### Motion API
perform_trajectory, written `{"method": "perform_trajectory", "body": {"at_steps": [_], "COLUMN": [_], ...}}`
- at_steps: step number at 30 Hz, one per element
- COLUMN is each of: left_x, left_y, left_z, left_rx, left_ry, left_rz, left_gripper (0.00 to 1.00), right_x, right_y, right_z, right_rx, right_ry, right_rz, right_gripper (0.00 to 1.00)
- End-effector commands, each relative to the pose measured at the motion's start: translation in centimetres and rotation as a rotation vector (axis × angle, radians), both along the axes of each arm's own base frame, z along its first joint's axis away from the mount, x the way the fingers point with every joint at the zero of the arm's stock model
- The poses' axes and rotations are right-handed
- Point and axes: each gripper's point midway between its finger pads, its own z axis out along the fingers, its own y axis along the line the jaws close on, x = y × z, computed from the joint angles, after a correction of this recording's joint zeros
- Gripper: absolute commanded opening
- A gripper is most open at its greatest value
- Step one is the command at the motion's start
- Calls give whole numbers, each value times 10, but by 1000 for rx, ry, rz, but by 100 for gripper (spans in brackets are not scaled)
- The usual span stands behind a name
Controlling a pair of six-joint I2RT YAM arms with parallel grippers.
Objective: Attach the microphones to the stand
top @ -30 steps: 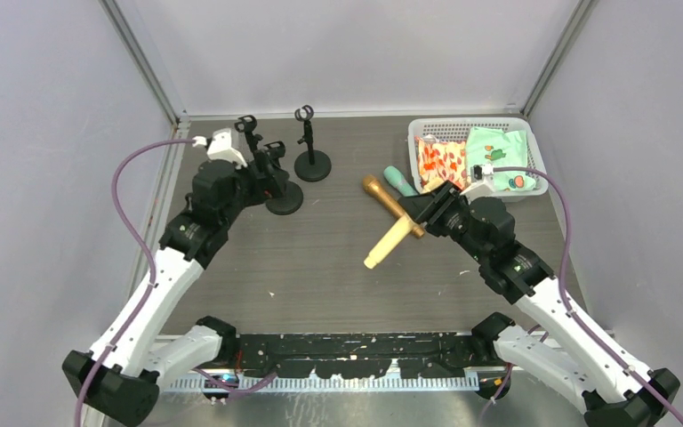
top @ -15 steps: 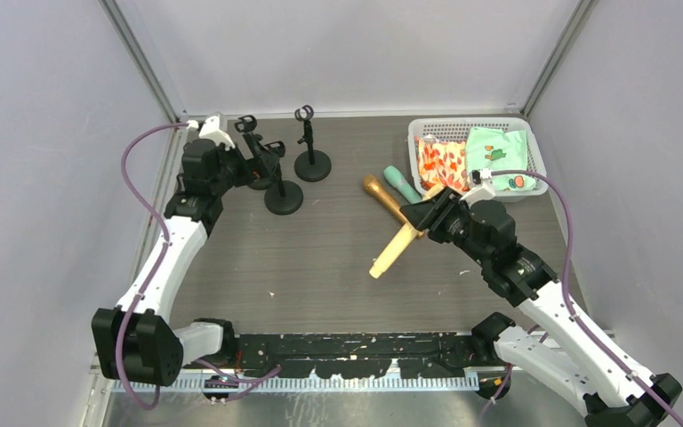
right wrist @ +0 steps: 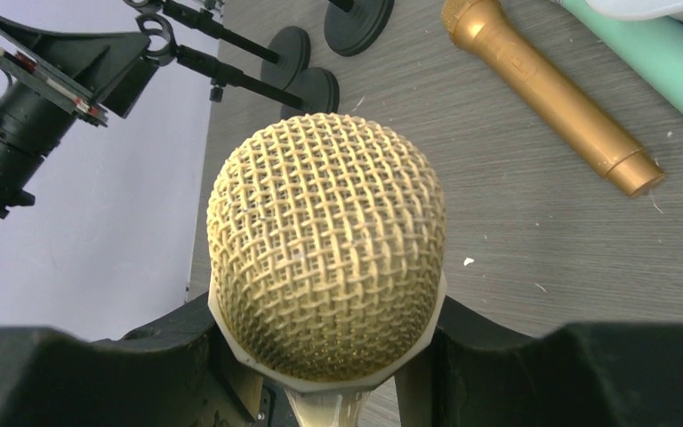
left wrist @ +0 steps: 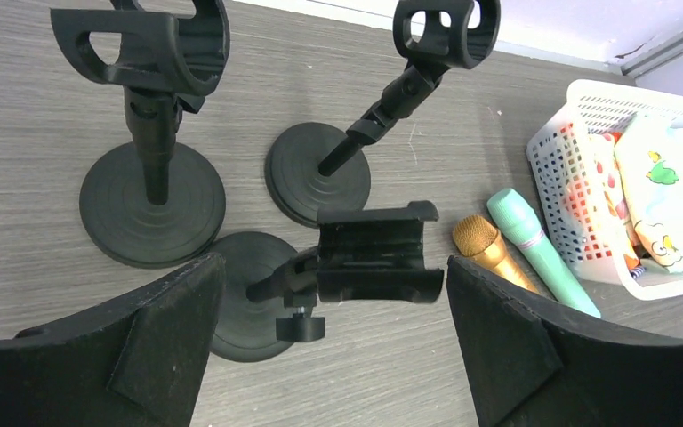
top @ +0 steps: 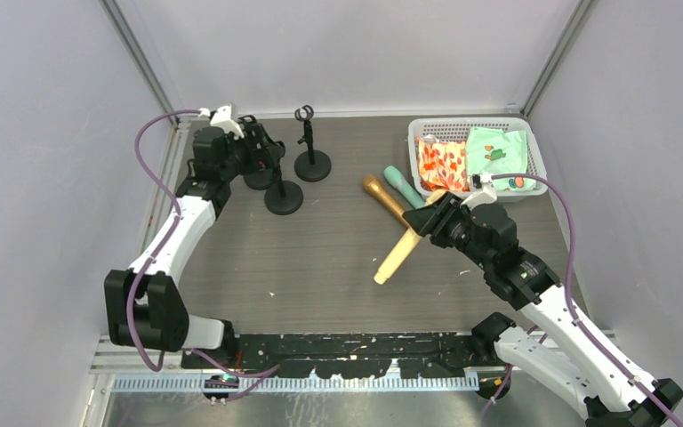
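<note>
- The dark wood-grain tabletop [top: 320, 258] carried everything, with grey walls on three sides.
- The right gripper [top: 427, 216] was closed tightly on the cream-yellow microphone with a mesh head [top: 396, 253], gripping it just under the head. The handle slanted down toward the table's middle, its lower end well above the surface, not touching it.
- The left gripper [left wrist: 333, 267] stood wide open at the far left corner. Its fingers [left wrist: 169, 338] flanked the tilted clip of the nearest stand without touching it, holding nothing.
- A white plastic lattice basket [top: 462, 127] sat at the far right, holding an orange-patterned cloth [top: 442, 163] and a mint-coloured cloth [top: 498, 151].
- Three black microphone stands with round bases [left wrist: 151, 178] clustered at the far left, all clips unfilled. One stood upright, one leaned, and the nearest had its clip turned sideways.
- The golden-brown microphone [top: 387, 203] lay flat on the table just left of the basket, its handle end running beneath the lifted cream-yellow one.
- The mint-green microphone [top: 402, 185] lay beside the golden-brown one — between it and the basket.
</note>
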Motion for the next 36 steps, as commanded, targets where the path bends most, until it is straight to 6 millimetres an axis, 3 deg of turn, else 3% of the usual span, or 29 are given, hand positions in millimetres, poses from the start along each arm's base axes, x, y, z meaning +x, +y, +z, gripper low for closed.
{"method": "perform_trajectory", "body": {"at_steps": [1,12,17,22,30,36], "left_x": [19,40,43,42,25,-11], "left_y": [-1,-22,-27,-30,-38,-73], "left_z": [34,23,16,15,22,31], "left_rx": [10,-14,-18,-27,-32,-47], "left_ry": [-122,-100,-79,-71,-74,-64], "left_rz": [-14,-105,-116,-127,-147,-185], "left_gripper": [96,91,83,69,49,33], "right_x": [-2,-3,-3,-4,-5,-6], "right_y": [-3,-4,-5,-6,-9,-18], "right_z": [17,13,12,12,12,13], "right_rx": [-5,-31,-44,-51,-70,-94], "right_ry": [-55,-49,-48,-49,-49,-55], "right_rz": [9,13,16,19,11,-16], "right_gripper": [10,10,10,10,10,9]}}
